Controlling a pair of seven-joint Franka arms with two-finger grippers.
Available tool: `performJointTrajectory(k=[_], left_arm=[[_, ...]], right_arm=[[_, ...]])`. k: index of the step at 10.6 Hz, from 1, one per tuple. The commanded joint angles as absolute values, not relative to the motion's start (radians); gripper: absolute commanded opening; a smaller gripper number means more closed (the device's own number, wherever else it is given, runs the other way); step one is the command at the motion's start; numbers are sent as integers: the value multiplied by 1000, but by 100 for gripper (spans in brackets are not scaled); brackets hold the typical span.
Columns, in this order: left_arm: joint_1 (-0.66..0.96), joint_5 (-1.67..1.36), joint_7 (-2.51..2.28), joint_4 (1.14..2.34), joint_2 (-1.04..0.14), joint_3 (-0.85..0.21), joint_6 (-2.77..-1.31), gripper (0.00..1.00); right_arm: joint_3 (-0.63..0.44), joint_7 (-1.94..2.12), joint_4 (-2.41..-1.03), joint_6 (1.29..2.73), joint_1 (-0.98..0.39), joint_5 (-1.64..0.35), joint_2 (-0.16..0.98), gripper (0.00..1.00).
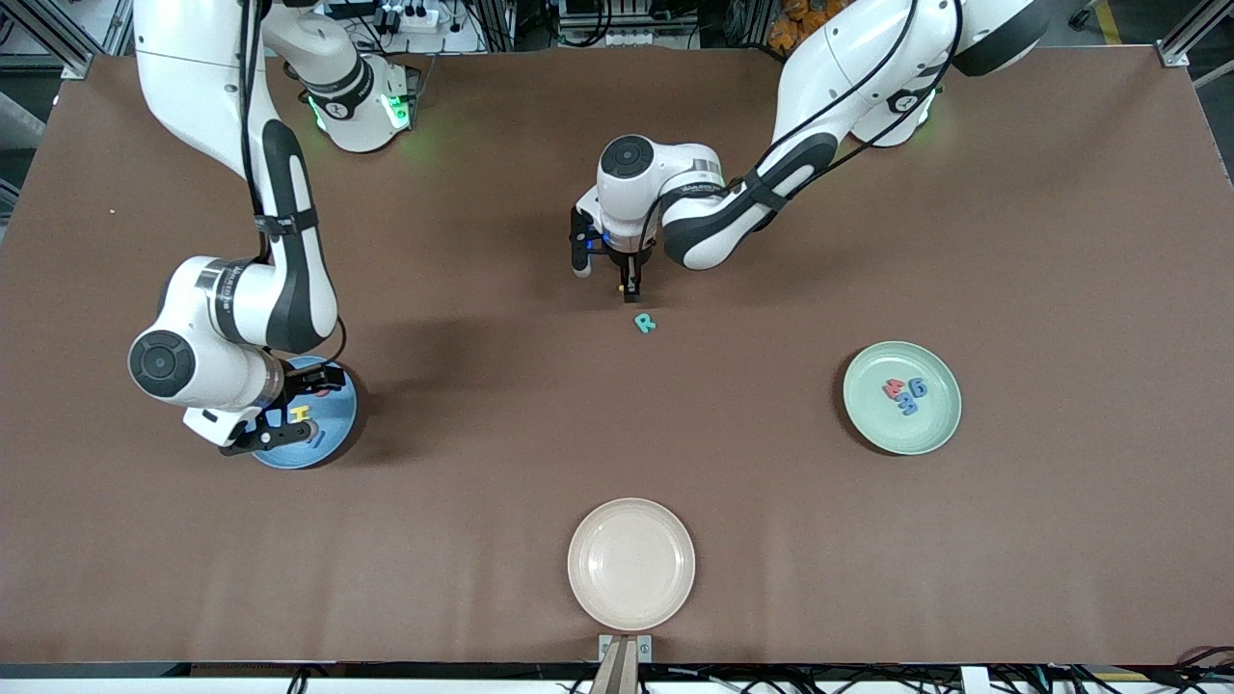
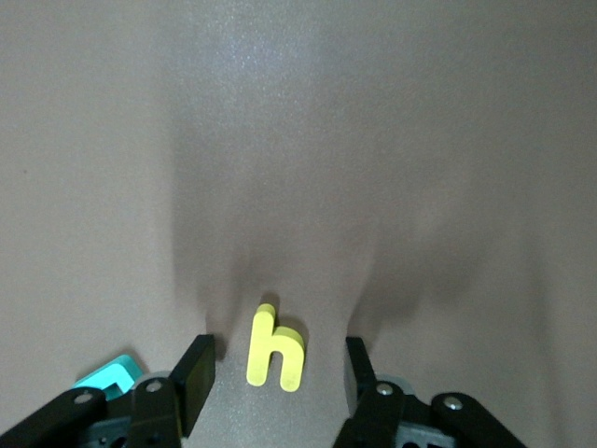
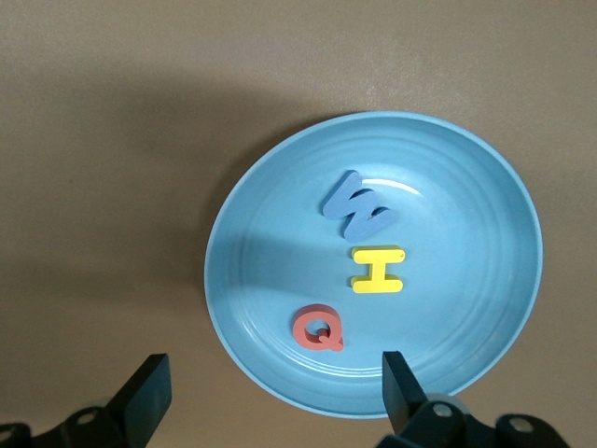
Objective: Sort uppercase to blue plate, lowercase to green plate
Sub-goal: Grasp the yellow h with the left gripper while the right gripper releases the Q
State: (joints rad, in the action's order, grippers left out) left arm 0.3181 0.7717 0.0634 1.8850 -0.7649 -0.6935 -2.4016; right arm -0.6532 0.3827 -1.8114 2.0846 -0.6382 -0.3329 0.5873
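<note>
- Fingers (image 2: 191,387) of left gripper (image 2: 277,373): parted, straddling a yellow lowercase letter (image 2: 274,352) on the brown table (image 1: 1012,540); teal R (image 1: 644,323) just beside.
- Right gripper (image 3: 275,392): spread wide, empty, over blue plate (image 3: 466,308) holding blue W (image 3: 356,206), yellow H (image 3: 377,270), red Q (image 3: 319,329).
- Green plate (image 1: 930,429): red and blue letters (image 1: 905,391).
- Cream plate (image 1: 631,564): bare.
</note>
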Motion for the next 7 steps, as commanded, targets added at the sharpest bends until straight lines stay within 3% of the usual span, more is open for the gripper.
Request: performJointTrajectory(k=[1,4,7], left_arm=[[325,798,68,1878,-776,-689,-2416,63],[322,798,67,1876,-779,-684,-2416,55],[316,798,69,1876,-779,-684,-2415,29]], right_arm=[[-658,387,-1801,2086,-643,-354,598,100],[-658,388,-1801,2085,-643,-354,598,100],[-658,390,-1801,2085,-643,-354,598,100]])
